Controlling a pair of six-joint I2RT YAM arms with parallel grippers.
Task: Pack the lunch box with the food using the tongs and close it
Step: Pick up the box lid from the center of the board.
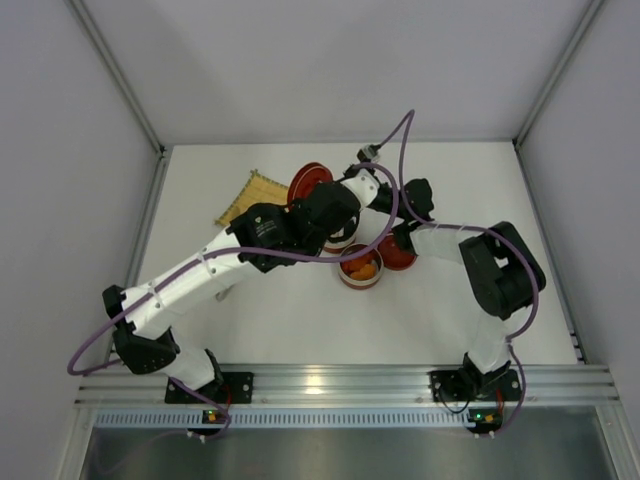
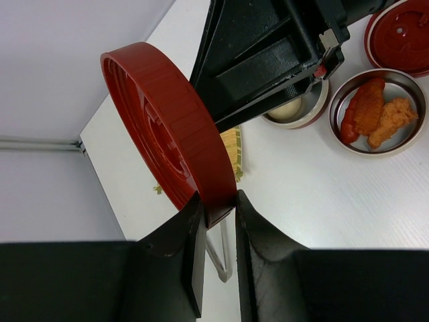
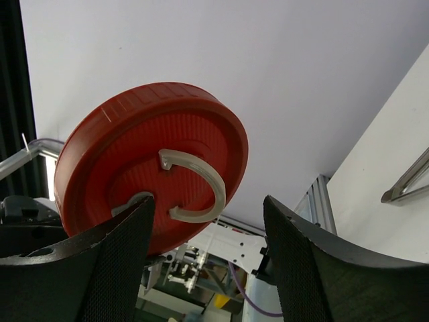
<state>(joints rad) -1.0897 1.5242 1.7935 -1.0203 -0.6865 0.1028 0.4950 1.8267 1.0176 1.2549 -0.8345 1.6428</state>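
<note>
My left gripper (image 2: pixel 218 208) is shut on the rim of a red lid (image 2: pixel 167 127) and holds it on edge above the table. My right gripper (image 3: pixel 208 228) stands open right beside that lid (image 3: pixel 151 161), facing its clear ring handle; its left finger (image 3: pixel 124 258) overlaps the lid's lower edge. One round lunch box bowl (image 2: pixel 409 137) holds the red (image 2: pixel 365 107) and orange (image 2: pixel 395 117) food. A second bowl (image 2: pixel 318 107) holds a white round piece (image 2: pixel 288 111). The tongs (image 2: pixel 224 258) lie on the table below my left fingers.
A yellow woven mat (image 1: pixel 245 195) lies at the back left, next to the tongs. A second red lid (image 1: pixel 398 252) rests beside the bowls (image 1: pixel 360 268). Both arms crowd the table's middle, and the right arm (image 2: pixel 268 54) hangs over the bowls.
</note>
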